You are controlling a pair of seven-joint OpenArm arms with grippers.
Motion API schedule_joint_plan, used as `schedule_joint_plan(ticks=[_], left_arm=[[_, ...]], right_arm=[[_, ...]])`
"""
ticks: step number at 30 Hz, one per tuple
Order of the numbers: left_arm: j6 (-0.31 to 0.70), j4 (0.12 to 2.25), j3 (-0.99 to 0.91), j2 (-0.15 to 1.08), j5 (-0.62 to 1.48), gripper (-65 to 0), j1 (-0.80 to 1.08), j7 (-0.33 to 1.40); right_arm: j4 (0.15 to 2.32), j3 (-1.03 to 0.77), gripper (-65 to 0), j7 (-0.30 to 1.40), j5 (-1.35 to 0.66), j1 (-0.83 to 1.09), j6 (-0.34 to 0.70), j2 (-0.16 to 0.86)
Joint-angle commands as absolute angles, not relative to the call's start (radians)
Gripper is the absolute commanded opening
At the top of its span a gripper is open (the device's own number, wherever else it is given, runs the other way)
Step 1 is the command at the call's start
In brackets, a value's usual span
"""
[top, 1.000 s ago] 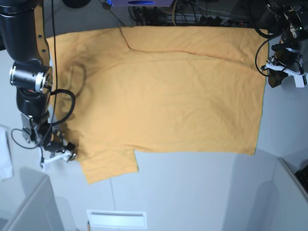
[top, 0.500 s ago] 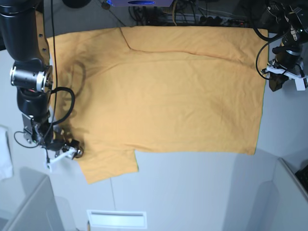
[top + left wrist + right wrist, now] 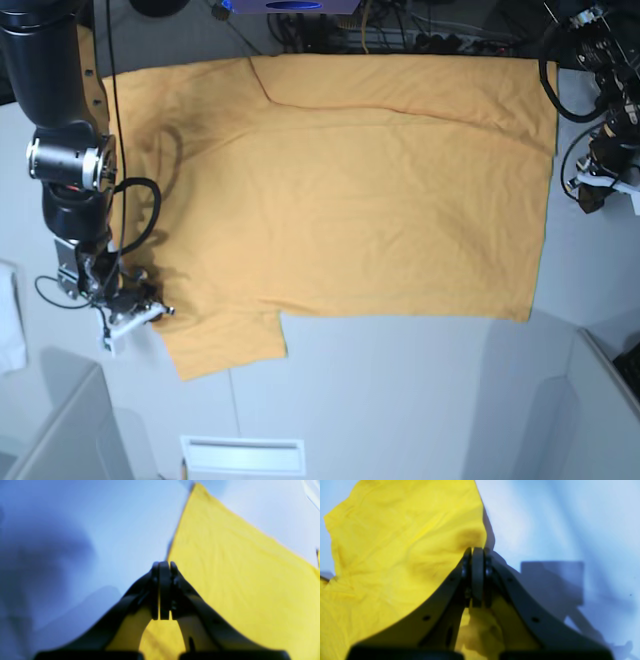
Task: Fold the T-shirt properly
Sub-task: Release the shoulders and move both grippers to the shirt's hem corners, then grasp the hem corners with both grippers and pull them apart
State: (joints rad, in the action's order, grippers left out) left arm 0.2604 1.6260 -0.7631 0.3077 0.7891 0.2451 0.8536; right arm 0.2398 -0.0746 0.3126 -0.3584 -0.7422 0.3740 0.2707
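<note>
I am viewing the desk (image 3: 400,400) from the base camera. At far left, a white cloth (image 3: 10,330) is lying at the desk edge. Next, the right tool (image 3: 150,312) is sitting at the edge of the lower sleeve of the T-shirt (image 3: 350,190). In the right wrist view its jaws are standing pressed together at that sleeve edge (image 3: 480,542), with fabric lying beneath them; I cannot tell whether any fabric is pinched. The T-shirt is lying spread flat across the middle of the desk, collar end toward the left, hem toward the right. At far right, the left tool (image 3: 590,195) is moving above the desk just beside the hem, apart from it. In the left wrist view its jaws are standing closed on nothing.
</note>
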Motion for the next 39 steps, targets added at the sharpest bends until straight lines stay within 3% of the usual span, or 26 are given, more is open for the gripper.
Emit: schedule_joint_plan(ticks=[1,3,5,7,9,16,25,34,39], left_arm=[[0.260,1.612,-0.766,0.343,0.802,-59.1,0.214,0.837],[0.260,1.555,-0.765,0.357,0.802,-43.8,0.162,0.837],[0.260,1.500,-0.765,0.372,0.802,-32.4,0.102,0.837],[0.260,1.440,-0.760,0.381,0.797,-24.0,0.041,0.837],[0.260,1.400,-0.730,0.394,0.737,-20.4,-0.018,0.834],[0.266,1.153,-0.519,0.409,0.351,-19.1,-0.340,0.828],[0.341,0.653,-0.328,0.414,0.225,-19.1,-0.654,0.578],[0.337,0.371,-0.194,0.404,0.226,-19.1,-0.751,0.354],[0.337,0.298,-0.188,0.387,0.222,-19.1,-0.742,0.314]], right_arm=[[0.245,-0.076,-65.0,0.332,-0.343,-0.765,0.366,0.277],[0.245,-0.074,-65.0,0.332,-0.343,-0.765,0.366,0.277],[0.245,-0.074,-65.0,0.332,-0.343,-0.765,0.366,0.277],[0.245,-0.074,-65.0,0.334,-0.343,-0.765,0.366,0.277],[0.245,-0.074,-65.0,0.334,-0.343,-0.765,0.366,0.278],[0.245,-0.074,-65.0,0.332,-0.343,-0.768,0.366,0.277],[0.245,-0.084,-65.0,0.332,-0.344,-0.766,0.366,0.280],[0.245,-0.084,-65.0,0.332,-0.344,-0.766,0.366,0.280],[0.245,-0.084,-65.0,0.334,-0.344,-0.766,0.366,0.282]])
